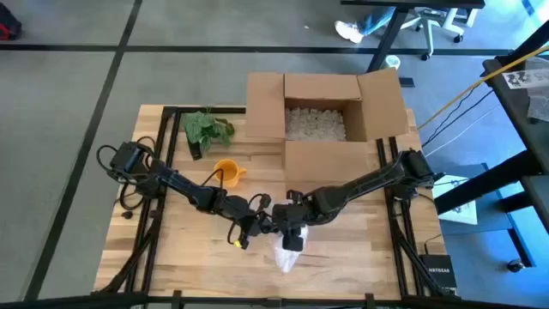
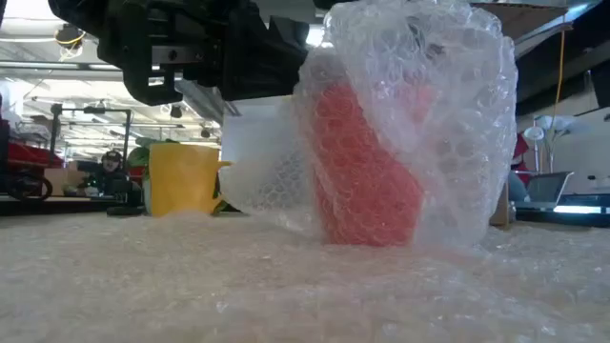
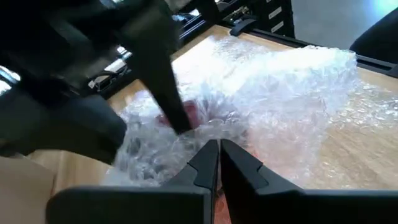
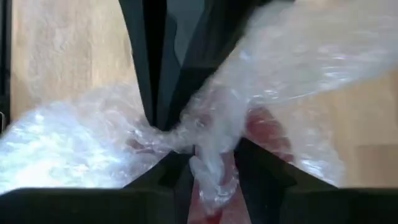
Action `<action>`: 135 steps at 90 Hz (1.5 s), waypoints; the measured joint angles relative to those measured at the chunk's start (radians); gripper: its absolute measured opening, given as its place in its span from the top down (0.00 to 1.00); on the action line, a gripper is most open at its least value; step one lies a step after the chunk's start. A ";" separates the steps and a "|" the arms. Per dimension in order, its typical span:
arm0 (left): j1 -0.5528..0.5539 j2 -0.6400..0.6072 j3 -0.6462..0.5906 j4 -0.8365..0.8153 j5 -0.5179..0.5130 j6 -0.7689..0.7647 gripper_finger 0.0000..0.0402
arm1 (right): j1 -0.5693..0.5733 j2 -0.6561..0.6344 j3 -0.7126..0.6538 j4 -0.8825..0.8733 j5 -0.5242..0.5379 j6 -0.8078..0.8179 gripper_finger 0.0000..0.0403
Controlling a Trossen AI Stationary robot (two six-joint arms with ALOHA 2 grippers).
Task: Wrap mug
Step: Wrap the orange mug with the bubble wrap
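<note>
Nearby, yellow cup [image 1: 226,171], green plant [image 1: 207,129], open cardboard box [image 1: 324,112] behind wrapped red mug [image 2: 367,171]

Two dark, near-black arms on show here, each a chain of slim links and chunky rounded joints, with black cables looping loose off the left arm's base. The left gripper [image 1: 243,233] carries a small yellow mark, and up close its fingers [image 3: 205,163] are matte black wedges tapering to blunt tips.

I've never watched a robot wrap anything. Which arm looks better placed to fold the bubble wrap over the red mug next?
Probably the right. Its gripper is shut on the bubble wrap directly over the red mug. The left gripper is shut beside the bundle, seemingly holding nothing.
</note>
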 joint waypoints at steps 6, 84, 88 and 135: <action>0.000 0.001 0.000 -0.001 -0.001 0.000 1.00 | 0.000 -0.004 0.048 -0.051 0.011 -0.008 0.75; 0.000 0.002 -0.002 -0.001 -0.003 0.006 1.00 | 0.037 0.002 0.043 0.012 -0.025 -0.036 0.99; 0.000 0.002 -0.002 -0.001 -0.003 0.006 1.00 | 0.035 0.002 0.010 0.046 -0.049 -0.029 0.99; 0.004 0.003 -0.002 0.003 0.005 0.003 1.00 | -0.028 -0.004 -0.221 0.339 -0.238 0.032 1.00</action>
